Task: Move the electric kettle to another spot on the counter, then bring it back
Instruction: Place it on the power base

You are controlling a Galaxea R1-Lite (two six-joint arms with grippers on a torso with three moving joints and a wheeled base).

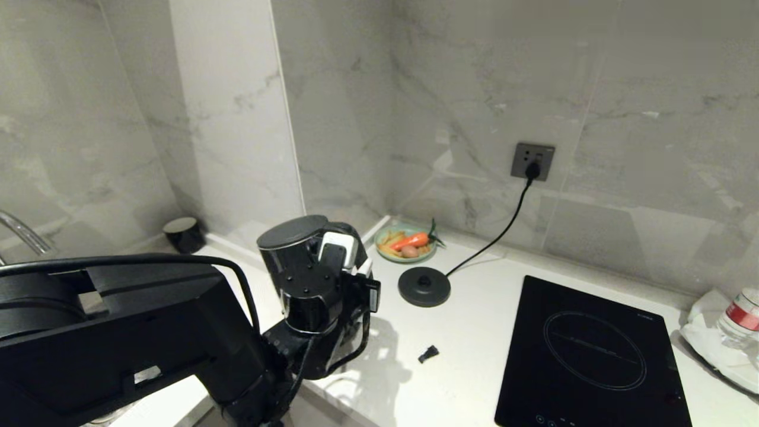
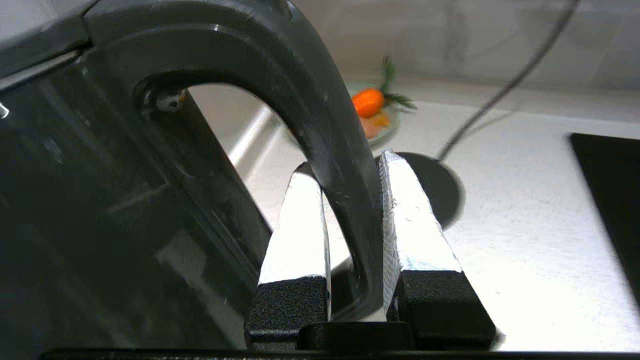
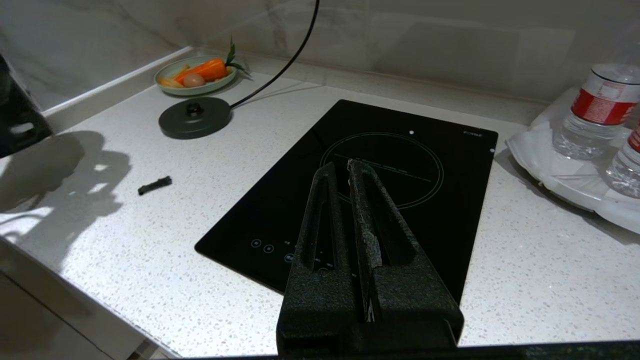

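L pincer [image 2: 350, 220] pinching kettle [image 1: 299, 267] by handle for lift | kettle off base [image 1: 424, 286], over surface [image 1: 474, 332] front edge, left end | R pincer [image 3: 345, 175] pressed together, parked over cooktop [image 3: 390, 165]

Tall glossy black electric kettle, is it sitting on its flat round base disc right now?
No, the kettle is left of the bare base disc.

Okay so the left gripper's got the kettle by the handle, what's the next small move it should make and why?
Probably carry the electric kettle a little further and lower it onto a bare patch of the counter. The left gripper is clamped on the loop handle, and the kettle appears lifted and tilted, away from its base disc. The small black piece is best avoided.
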